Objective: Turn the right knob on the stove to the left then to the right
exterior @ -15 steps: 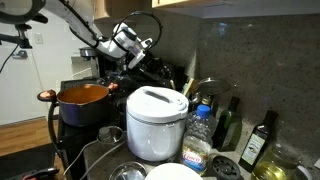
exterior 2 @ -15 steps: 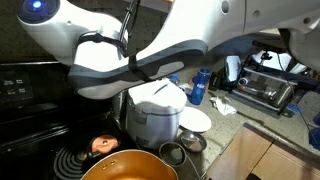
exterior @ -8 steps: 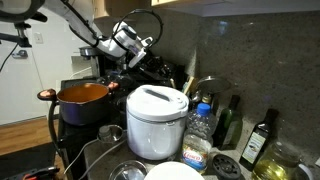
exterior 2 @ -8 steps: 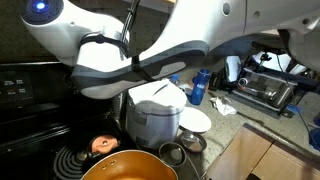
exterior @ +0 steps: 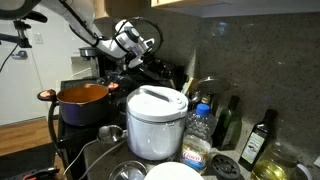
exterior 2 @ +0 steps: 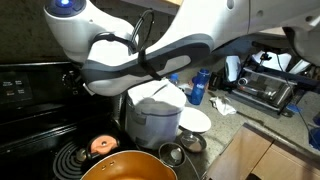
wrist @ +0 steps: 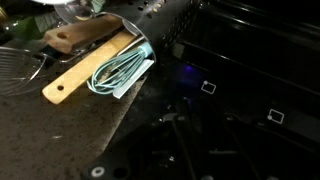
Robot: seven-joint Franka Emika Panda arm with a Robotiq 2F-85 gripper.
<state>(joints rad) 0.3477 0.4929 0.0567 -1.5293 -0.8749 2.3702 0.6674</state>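
Observation:
The black stove (exterior: 75, 72) stands at the left in both exterior views, with its dark rear control panel (exterior 2: 22, 84) raised behind the cooktop. A round knob (exterior 2: 70, 75) shows at the right end of that panel, right beside the arm. My gripper (exterior: 137, 44) hangs above the stove's rear right corner, near the backsplash. In the wrist view the dark panel (wrist: 250, 60) fills the right side. The gripper's fingers (wrist: 190, 150) are dark shapes at the bottom. I cannot tell whether they are open or touching a knob.
An orange pot (exterior: 83, 96) sits on the cooktop. A white rice cooker (exterior: 156, 120) stands beside the stove. A holder with a wooden spatula and teal whisk (wrist: 105, 65) is close to the gripper. Bottles (exterior: 258, 140) and a toaster oven (exterior 2: 265, 90) stand further along the counter.
The arm has turned slightly over the stove's rear panel. The pots and rice cooker have not moved.

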